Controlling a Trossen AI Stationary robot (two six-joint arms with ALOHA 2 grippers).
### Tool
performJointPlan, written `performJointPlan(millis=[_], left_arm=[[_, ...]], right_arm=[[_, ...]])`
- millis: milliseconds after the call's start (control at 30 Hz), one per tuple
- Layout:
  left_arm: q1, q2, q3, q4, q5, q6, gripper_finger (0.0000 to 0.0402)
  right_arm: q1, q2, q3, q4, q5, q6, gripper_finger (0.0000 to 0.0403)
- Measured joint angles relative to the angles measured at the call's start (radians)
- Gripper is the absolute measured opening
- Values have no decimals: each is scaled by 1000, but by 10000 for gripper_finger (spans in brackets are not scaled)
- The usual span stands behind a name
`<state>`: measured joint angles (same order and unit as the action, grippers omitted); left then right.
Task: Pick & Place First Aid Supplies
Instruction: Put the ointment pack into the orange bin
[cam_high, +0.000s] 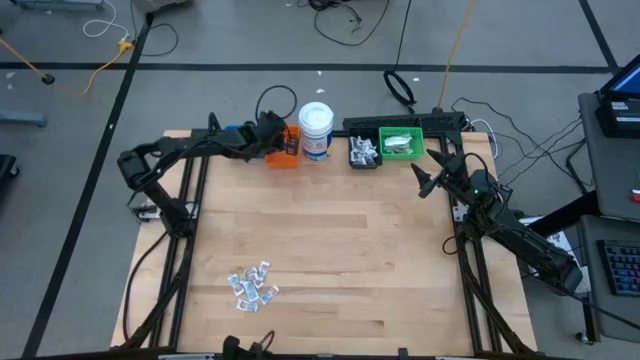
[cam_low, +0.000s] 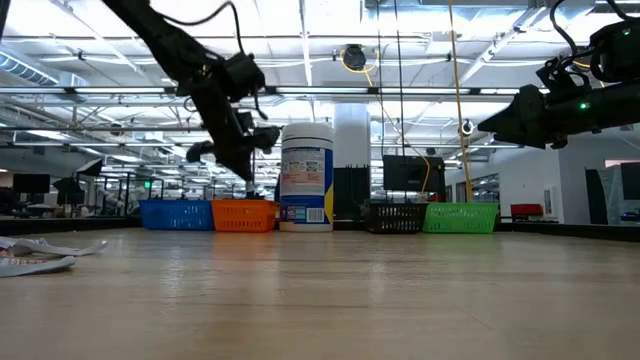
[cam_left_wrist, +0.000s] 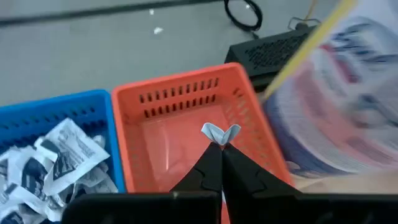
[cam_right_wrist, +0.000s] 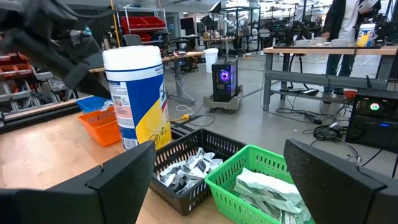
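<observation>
A cluster of small white and silvery first aid packets (cam_high: 253, 284) lies flat on the wooden table near its front edge. My left gripper (cam_left_wrist: 222, 146) is at the table's far edge, above the orange bin (cam_left_wrist: 186, 124), shut on one small light-blue packet (cam_left_wrist: 221, 132). The blue bin (cam_left_wrist: 50, 162) beside it holds several crumpled white packets. The black bin (cam_right_wrist: 186, 171) and the green bin (cam_right_wrist: 261, 186) also hold packets. My right gripper (cam_high: 425, 172) hangs open at the far right, near the green bin, with nothing between its fingers. My left gripper pinches the light-blue packet between its two fingertips (cam_left_wrist: 214, 155). Only a small folded, heart-shaped bit (cam_left_wrist: 221, 132) sticks out past the tips. The fingers slant down from the near left toward the orange bin. The packet is lifted clear, above the bin's inside.
A white cylindrical jar with a blue label (cam_high: 316, 130) stands between the orange bin and the black bin (cam_high: 364, 152). The four bins stand in a row along the far edge. Bare wood (cam_high: 330, 220) stretches across the table's middle. Cables lie on the floor beyond.
</observation>
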<state>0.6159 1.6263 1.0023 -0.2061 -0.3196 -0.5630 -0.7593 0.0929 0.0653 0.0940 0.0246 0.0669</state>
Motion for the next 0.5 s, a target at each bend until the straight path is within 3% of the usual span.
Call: performJointPlan(millis=[267,500], left_arm=[[40,23,1,5,10,-44,39],[61,24,1,7,28,-46,128]], right_arm=[[0,0,0,0,0,0,352],[0,0,0,0,0,0,352]])
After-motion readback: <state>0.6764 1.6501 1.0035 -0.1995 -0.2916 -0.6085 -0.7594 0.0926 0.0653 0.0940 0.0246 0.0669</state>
